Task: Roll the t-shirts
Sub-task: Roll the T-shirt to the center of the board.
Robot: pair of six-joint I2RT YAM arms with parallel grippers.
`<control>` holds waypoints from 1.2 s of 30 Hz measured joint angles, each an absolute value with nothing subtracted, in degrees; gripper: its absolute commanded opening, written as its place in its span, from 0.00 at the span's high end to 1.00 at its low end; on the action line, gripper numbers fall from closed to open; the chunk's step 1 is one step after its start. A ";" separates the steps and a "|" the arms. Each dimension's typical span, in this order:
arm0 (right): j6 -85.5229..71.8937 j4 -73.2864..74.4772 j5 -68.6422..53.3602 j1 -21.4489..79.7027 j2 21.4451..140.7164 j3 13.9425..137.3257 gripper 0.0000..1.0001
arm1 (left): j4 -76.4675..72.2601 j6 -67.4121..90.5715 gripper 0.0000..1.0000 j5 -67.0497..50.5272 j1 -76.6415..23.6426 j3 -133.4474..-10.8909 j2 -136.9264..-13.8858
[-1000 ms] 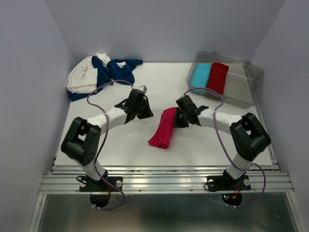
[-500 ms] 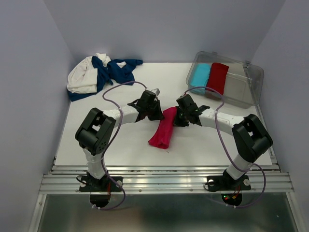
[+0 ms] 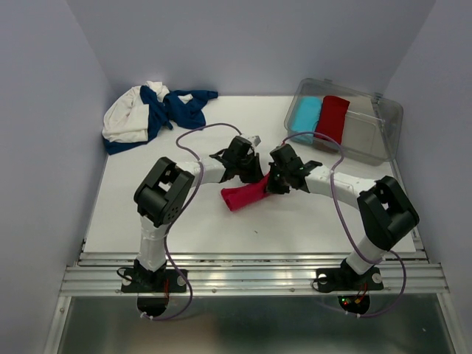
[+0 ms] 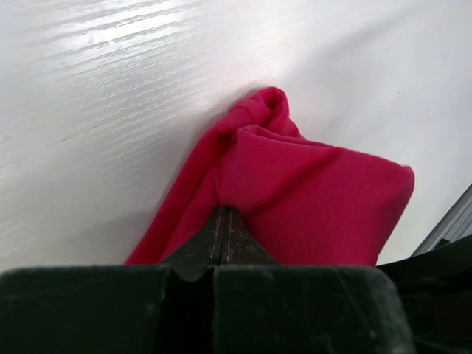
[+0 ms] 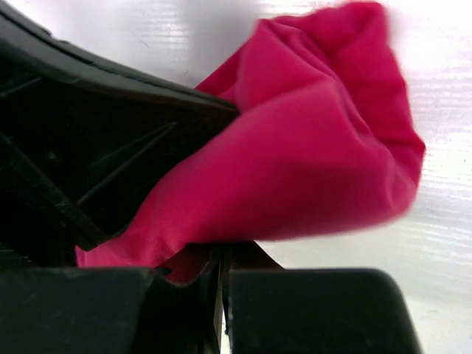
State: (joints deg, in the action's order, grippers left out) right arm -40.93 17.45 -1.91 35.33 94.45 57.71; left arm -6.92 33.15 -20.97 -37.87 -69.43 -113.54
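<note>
Left end effector [image 4: 223, 221] and right end effector [image 5: 220, 259] both pinch the pink-red t-shirt [image 3: 237, 197] between them.

Both arms reach inward to the pink-red t-shirt [image 3: 240, 197] and meet over its far end. The left arm [image 3: 164, 193] rises from its base to a raised elbow left of the t-shirt, and its forearm runs rightward and down to the cloth. The left gripper [image 4: 223, 221] has its jaws pressed together, pinching a fold of the t-shirt at their tips. The right arm [image 3: 383, 210] mirrors it, elbow up on the t-shirt's right, forearm stretched leftward. The right gripper [image 5: 221, 259] is likewise clamped tight on the fabric, just beside the left gripper, the two nearly touching.
</note>
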 measured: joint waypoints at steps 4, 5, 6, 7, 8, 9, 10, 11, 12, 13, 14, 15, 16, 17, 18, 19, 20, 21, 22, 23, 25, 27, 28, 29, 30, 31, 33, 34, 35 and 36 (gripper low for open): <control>-40.93 18.61 -1.91 35.33 94.21 57.71 0.99 | -8.14 32.99 1.00 -22.70 -38.61 -70.76 -115.37; -40.93 18.81 -1.91 35.33 94.19 57.71 0.99 | -8.43 33.01 1.00 -23.31 -38.63 -70.76 -115.59; -40.91 18.92 -1.91 35.35 94.15 57.71 0.99 | -8.60 33.01 1.00 -23.64 -38.63 -70.76 -115.68; -40.91 19.03 -1.89 35.35 94.11 57.71 0.99 | -8.82 32.99 1.00 -23.94 -38.63 -70.76 -115.77; -40.88 19.09 -1.85 35.35 94.11 57.71 0.99 | -8.99 32.99 1.00 -24.14 -38.61 -70.76 -115.83; -40.86 19.16 -1.72 35.33 94.11 57.71 0.99 | -9.19 32.97 1.00 -24.43 -38.61 -70.76 -115.87; -40.82 19.27 -1.67 35.35 94.11 57.71 0.99 | -9.26 32.93 1.00 -24.67 -38.61 -70.76 -115.87; -40.73 19.38 -1.58 35.35 94.11 57.78 0.99 | -9.41 32.86 1.00 -24.93 -38.61 -70.70 -115.90; -40.73 19.53 -1.50 35.35 94.11 57.84 0.99 | -9.72 32.82 1.00 -25.17 -38.61 -70.50 -115.90; -40.69 19.86 -1.04 35.35 94.11 58.02 0.99 | -10.09 32.75 1.00 -25.54 -38.61 -70.30 -115.90; -40.69 20.14 -0.69 35.35 94.11 58.13 0.99 | -10.33 32.67 1.00 -25.74 -38.61 -70.13 -115.90; -40.69 20.47 -0.32 35.35 94.11 58.26 0.99 | -10.68 32.60 1.00 -26.02 -38.61 -69.87 -115.90; -40.69 20.78 0.03 35.35 94.11 58.37 0.99 | -10.96 32.45 1.00 -26.33 -38.59 -69.67 -115.90; -40.69 20.95 0.25 35.35 94.08 58.41 0.99 | -11.20 32.40 1.00 -26.46 -38.59 -69.54 -115.90; -40.69 21.10 0.49 35.35 93.97 58.46 0.99 | -11.64 32.27 1.00 -26.68 -38.59 -69.25 -115.90; -40.69 21.21 0.69 35.38 93.86 58.46 0.99 | -12.05 32.14 1.00 -26.98 -38.59 -68.99 -115.90; -40.69 21.41 1.04 35.46 93.60 58.46 0.99 | -12.19 32.05 1.00 -27.11 -38.59 -68.95 -115.90; -40.69 21.50 1.21 35.57 93.32 58.46 0.99 | -12.32 31.94 1.00 -27.38 -38.59 -68.86 -115.90; -40.69 21.63 1.58 35.68 92.88 58.46 0.99 | -12.45 31.77 1.00 -27.62 -38.59 -68.79 -115.90; -40.69 21.74 1.83 35.70 92.42 58.46 0.99 | -12.51 31.73 1.00 -27.73 -38.59 -68.75 -115.90; -40.66 21.89 2.37 35.73 91.53 58.46 0.99 | -12.45 31.29 1.00 -27.86 -38.57 -68.71 -115.87; -40.69 21.85 2.74 35.73 90.98 58.46 0.99 | -11.99 30.44 1.00 -27.73 -38.52 -68.73 -115.74; -40.69 21.78 2.81 35.73 90.85 58.46 0.99 | -11.62 30.15 1.00 -27.66 -38.50 -68.73 -115.61; -40.71 21.76 2.81 35.73 90.85 58.46 0.99 | -10.70 29.58 1.00 -27.49 -38.46 -68.84 -115.28; -40.73 21.63 2.81 35.73 90.85 58.46 0.99 | -9.82 29.15 1.00 -27.29 -38.37 -68.93 -114.98; -40.73 21.54 2.81 35.73 90.85 58.46 0.99 | -8.73 28.47 1.00 -27.09 -38.06 -69.06 -114.52; -40.77 20.93 2.87 35.73 90.85 58.46 0.99 | -7.01 27.68 1.00 -26.92 -37.56 -69.19 -113.62; -40.84 20.60 2.96 35.73 90.85 58.46 0.99 | -6.02 27.20 1.00 -26.92 -37.04 -69.30 -113.16; -40.88 20.38 3.05 35.73 90.85 58.46 0.99 | -5.28 26.81 1.00 -26.92 -36.58 -69.41 -112.77; -40.88 20.23 3.07 35.73 90.85 58.46 0.99 | -4.69 26.46 1.00 -26.92 -36.16 -69.43 -112.40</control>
